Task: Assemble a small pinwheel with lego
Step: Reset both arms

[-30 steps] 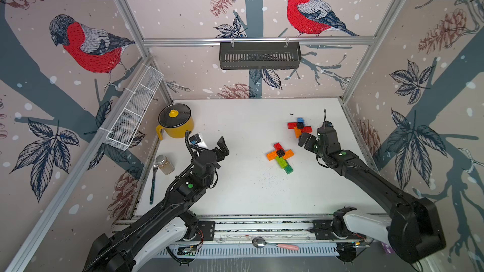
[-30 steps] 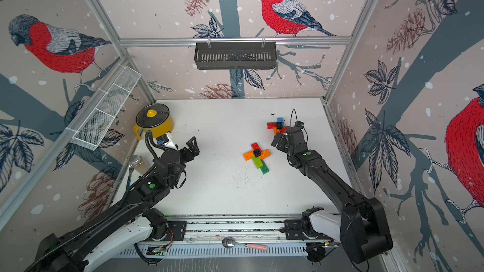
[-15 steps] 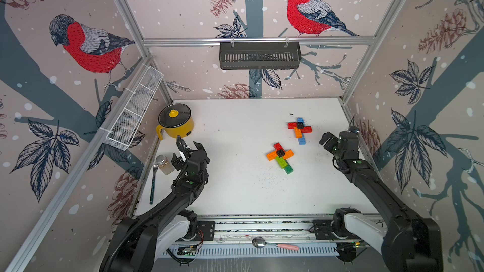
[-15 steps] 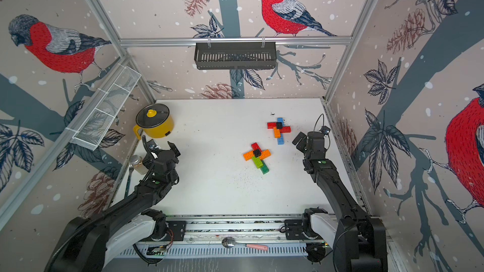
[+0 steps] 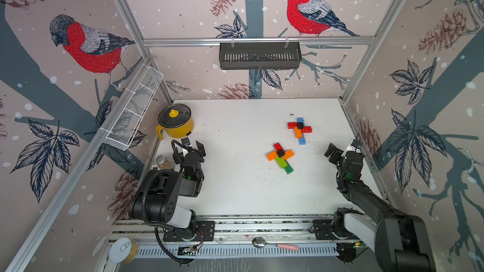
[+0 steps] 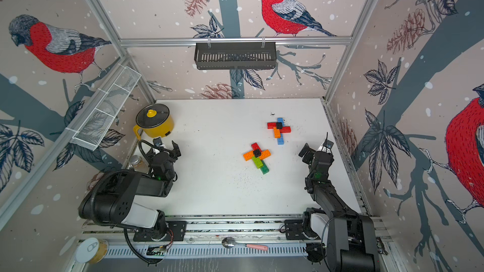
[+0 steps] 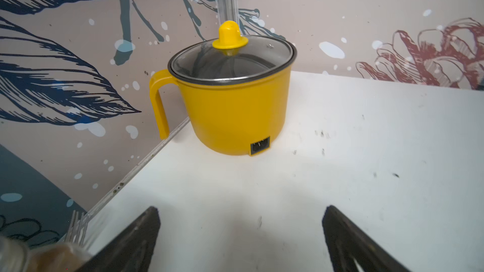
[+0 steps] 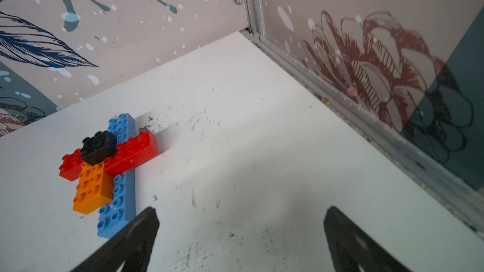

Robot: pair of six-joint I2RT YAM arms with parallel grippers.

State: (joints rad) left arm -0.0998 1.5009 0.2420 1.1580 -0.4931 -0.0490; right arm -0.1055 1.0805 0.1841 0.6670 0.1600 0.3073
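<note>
Jaws wide apart on both, nothing held: left end effector (image 5: 193, 144) by the yellow pot (image 5: 175, 124), right end effector (image 5: 341, 149) near the right wall. Red/blue/orange lego cross (image 5: 300, 129) lies toward the back of the tabletop (image 5: 235, 192); orange/red/lime/green lego cross (image 5: 280, 155) mid-tabletop, apart from both. Risks imo: lime-green blade (image 5: 284, 164) looks long & stepped, so an off-centre grab could pop it off; right end effector reaching in could sweep the blue brick (image 8: 123, 197), close to one finger in the wrist view
</note>
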